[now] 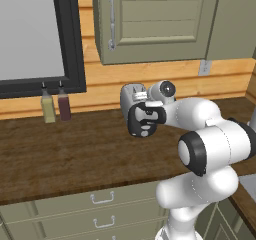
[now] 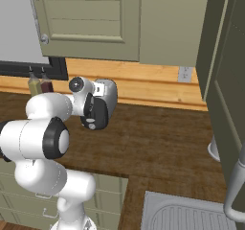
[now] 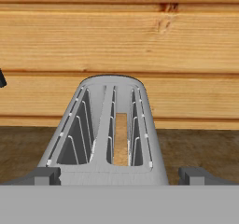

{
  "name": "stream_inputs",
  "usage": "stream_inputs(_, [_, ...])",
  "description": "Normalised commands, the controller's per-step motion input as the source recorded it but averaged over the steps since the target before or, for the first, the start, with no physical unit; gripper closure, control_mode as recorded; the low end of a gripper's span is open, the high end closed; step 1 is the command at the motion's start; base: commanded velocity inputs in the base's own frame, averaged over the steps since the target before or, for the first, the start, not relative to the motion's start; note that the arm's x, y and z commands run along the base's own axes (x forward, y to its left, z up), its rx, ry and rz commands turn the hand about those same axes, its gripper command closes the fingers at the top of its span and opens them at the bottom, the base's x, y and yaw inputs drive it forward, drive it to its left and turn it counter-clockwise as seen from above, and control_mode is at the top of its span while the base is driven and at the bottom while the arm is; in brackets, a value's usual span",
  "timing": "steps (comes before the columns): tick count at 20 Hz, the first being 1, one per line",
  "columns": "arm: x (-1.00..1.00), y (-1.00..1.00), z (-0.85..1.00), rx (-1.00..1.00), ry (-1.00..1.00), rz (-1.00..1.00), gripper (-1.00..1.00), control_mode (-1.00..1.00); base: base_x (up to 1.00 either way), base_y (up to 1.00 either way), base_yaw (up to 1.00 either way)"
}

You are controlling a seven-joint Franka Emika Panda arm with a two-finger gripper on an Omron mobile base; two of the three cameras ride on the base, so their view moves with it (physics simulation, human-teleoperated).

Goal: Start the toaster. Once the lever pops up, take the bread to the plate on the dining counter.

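Observation:
The silver-grey toaster (image 1: 128, 98) (image 2: 111, 95) stands on the wooden counter near the back wall. My gripper (image 1: 144, 112) (image 2: 95, 109) (image 3: 121, 176) is level with the toaster's top at its near end and points along it toward the wall. It is open, with one fingertip on each side of the body and nothing held. In the hand view the bread (image 3: 121, 139) sits low in the right slot as a tan strip, while the left slot is empty. My hand hides the lever and part of the black end panel. The plate and the dining counter are out of view.
Two bottles (image 1: 48, 109) (image 1: 64, 106) stand at the back left under a dark-framed window. Green upper cabinets (image 1: 155, 19) hang above the toaster. A sink (image 2: 186, 214) with a faucet (image 2: 234, 186) lies right, beside a tall cabinet (image 2: 229, 80).

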Motion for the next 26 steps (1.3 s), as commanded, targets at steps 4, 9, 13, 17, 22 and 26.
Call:
stream_inputs(4, [0.0,0.0,0.0,0.0,0.0,0.0,-1.0,-1.0,0.0,0.0,0.0])
stream_inputs(9, [0.0,0.0,0.0,0.0,0.0,0.0,-1.0,-1.0,0.0,0.0,0.0])
stream_inputs(13, [0.0,0.0,0.0,0.0,0.0,0.0,-1.0,-1.0,0.0,0.0,0.0])
stream_inputs(17, [0.0,0.0,0.0,0.0,0.0,0.0,-1.0,-1.0,0.0,0.0,0.0])
stream_inputs(22, [0.0,0.0,0.0,0.0,0.0,0.0,-1.0,-1.0,0.0,0.0,0.0])
stream_inputs(26, [0.0,0.0,0.0,0.0,0.0,0.0,-1.0,-1.0,0.0,0.0,0.0])
